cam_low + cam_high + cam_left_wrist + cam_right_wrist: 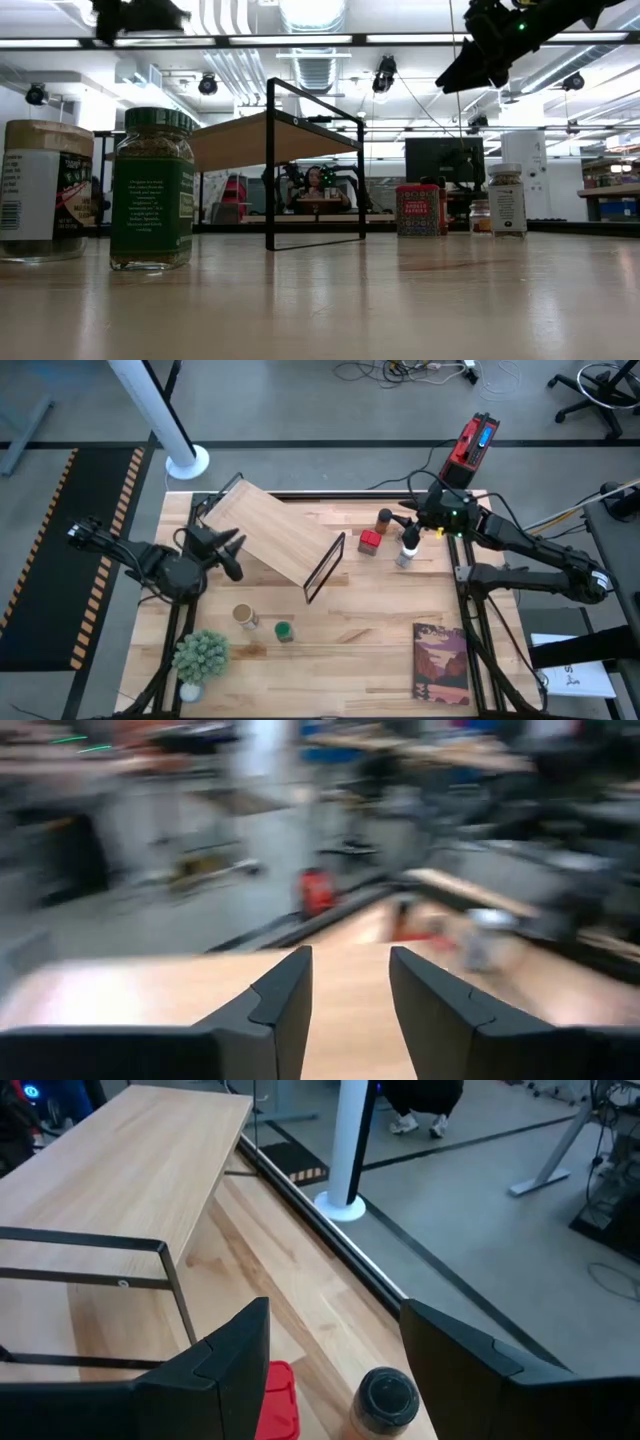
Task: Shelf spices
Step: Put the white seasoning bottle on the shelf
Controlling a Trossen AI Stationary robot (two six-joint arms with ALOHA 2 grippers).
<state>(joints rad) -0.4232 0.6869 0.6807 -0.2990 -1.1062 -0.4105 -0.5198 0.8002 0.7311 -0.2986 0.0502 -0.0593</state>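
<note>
So the shelf [275, 532] sits tilted on the far left part of the counter [370, 620], its black frame end [325, 567] toward the middle. The left gripper [233, 556] hangs at the shelf's left edge, fingers [285, 1005] narrow with nothing between them. The right gripper [412, 517] is over the far right cluster, fingers [225, 1350] parted and empty, above the red tin [370, 541] and dark-lidded jar [384, 518], with the white-lidded jar [408, 547] just beside. The tan-topped jar [244, 616] and green-lidded jar [284, 631] stand near the front left, close to a potted plant [200, 657]. A book [441, 662] lies front right.
</note>
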